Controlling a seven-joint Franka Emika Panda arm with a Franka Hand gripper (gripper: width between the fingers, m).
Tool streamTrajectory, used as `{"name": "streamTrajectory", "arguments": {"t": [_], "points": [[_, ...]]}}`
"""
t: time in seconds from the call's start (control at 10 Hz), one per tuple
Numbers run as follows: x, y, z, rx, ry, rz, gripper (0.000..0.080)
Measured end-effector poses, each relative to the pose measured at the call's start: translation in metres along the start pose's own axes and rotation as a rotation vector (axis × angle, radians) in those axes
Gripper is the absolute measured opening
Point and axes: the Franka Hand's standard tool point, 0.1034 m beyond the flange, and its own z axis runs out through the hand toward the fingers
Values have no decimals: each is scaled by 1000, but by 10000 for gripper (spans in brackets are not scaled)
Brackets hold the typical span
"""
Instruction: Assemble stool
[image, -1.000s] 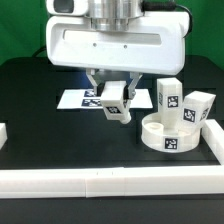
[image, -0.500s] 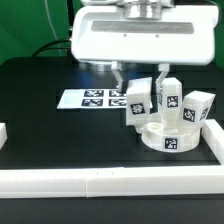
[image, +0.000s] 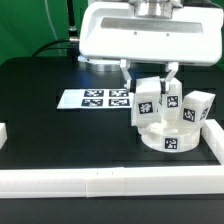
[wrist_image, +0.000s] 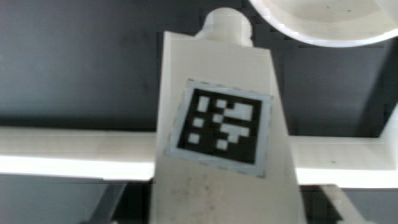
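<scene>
Two legs (image: 186, 106) stand in the seat (image: 170, 137); claw (image: 148, 93) grips a third (image: 147, 103).

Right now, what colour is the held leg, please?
White, with a black-and-white square tag; wrist view shows the leg best.

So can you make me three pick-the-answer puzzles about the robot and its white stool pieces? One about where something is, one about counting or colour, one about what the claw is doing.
1. Where does the flat white marker board lie?
A. on the black table
B. on the round seat
C. in the gripper

2. How many blocky white plastic legs are in the exterior view?
A. one
B. three
C. five

3. What is the two-finger gripper doing?
A. hanging open
B. shut on a leg
C. pressing the board

Answers: 1 A, it lies flat on the table. 2 B, the held leg and two others in the thick round white seat. 3 B, its fingers clamp the leg above the seat.
</scene>
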Motion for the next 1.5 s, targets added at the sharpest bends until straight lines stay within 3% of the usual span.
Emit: {"name": "streamTrajectory", "arguments": {"t": [0.2,0.7,0.9,1.0,1.1,1.5], "points": [[-5,-17,-16,25,9,-64,325],[-1,-14,-16,10,83,-147,325],[-5,-17,-27,23,77,-203,325],[-16,-18,-32,30,73,-202,325],[-24,-14,-33,30,68,-196,325],[-28,-17,-27,17,103,-212,325]]}}
